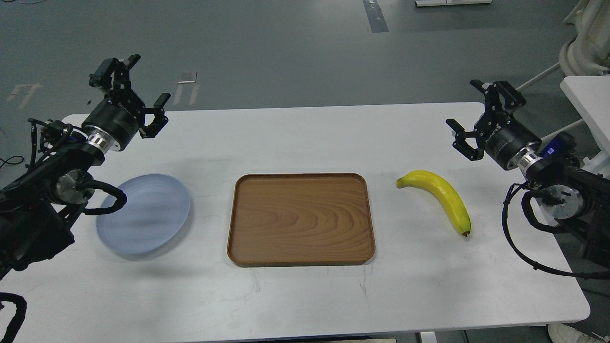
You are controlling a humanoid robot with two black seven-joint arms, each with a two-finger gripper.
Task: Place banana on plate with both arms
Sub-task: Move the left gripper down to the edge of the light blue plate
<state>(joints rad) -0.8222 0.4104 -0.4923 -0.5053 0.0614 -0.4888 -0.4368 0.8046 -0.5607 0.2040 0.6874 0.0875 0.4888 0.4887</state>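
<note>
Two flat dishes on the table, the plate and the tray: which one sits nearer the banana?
The brown wooden tray, in the middle of the table. The banana lies just to its right, while the round pale blue plate sits on the tray's far left side.

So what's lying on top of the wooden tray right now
Nothing: the brown tray shows only bare wood grain. The banana lies on the table to its right, the plate to its left. Whatever is beneath the tray is hidden.

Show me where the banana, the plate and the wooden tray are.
banana (441, 193), head view, middle of its curved body.
plate (143, 214), head view, its shallow centre.
wooden tray (301, 219), head view, its flat floor.
</note>
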